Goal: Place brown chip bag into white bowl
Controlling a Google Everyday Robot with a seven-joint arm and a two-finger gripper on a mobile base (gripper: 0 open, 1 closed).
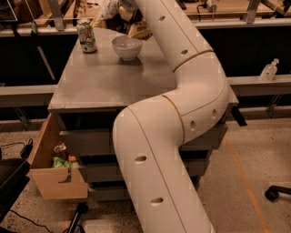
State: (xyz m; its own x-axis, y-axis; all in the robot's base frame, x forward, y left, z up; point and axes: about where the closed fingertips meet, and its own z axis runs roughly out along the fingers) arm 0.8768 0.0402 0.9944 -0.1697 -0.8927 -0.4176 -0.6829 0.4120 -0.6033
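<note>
The brown chip bag (137, 28) is at the far end of my arm, above the back edge of the grey table (109, 82). Its crumpled tan and white patches stick out on both sides of my gripper (122, 5). The gripper sits at the top edge of the view, mostly hidden by my arm and the bag, and is closed on the bag. The white bowl (126, 47) stands on the table just in front of and below the bag, and is empty.
A green-and-white drink can (86, 36) stands left of the bowl. My arm crosses the table's right half. An open wooden box (54, 175) with small items hangs at the table's lower left. A spray bottle (269, 70) stands on the right ledge.
</note>
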